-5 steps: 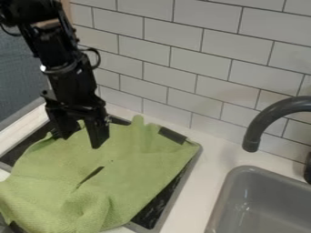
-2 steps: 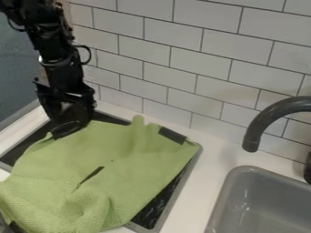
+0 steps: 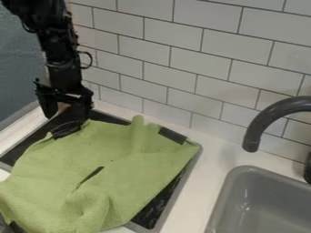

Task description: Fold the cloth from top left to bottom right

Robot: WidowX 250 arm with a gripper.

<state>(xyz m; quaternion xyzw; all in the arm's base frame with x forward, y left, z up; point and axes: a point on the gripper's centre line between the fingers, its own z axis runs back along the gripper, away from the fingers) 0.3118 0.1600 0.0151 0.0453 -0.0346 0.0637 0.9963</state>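
So, biggest thing here is the white tiled wall (image 3: 194, 63), running behind the green cloth. The cloth (image 3: 127, 168) itself is lying mostly spread out, kinda wrinkly toward the bottom, with a little ridge poking up at its top edge. White countertop (image 3: 209, 159) to the right of the cloth, then a grey sink basin (image 3: 261, 200) further right, well apart from it. Under the cloth there's a grey-rimmed black panel (image 3: 152, 209), peeking out past the upper left and lower right sides.

The black robot arm (image 3: 57, 50) hangs down beyond the cloth's upper left, and the dark grey curved faucet (image 3: 261, 120) is off to the cloth's right, over by the basin. The gripper (image 3: 65, 116) is right by the cloth's upper left edge, jaws pretty wide apart with nothing I can spot between them. Can't tell if it's touching the fabric tbh. Smallest stuff: a black rectangular piece (image 3: 173, 135) at the cloth's upper right edge, and a thin black wire loop (image 3: 65, 129) on the arm above the gripper.
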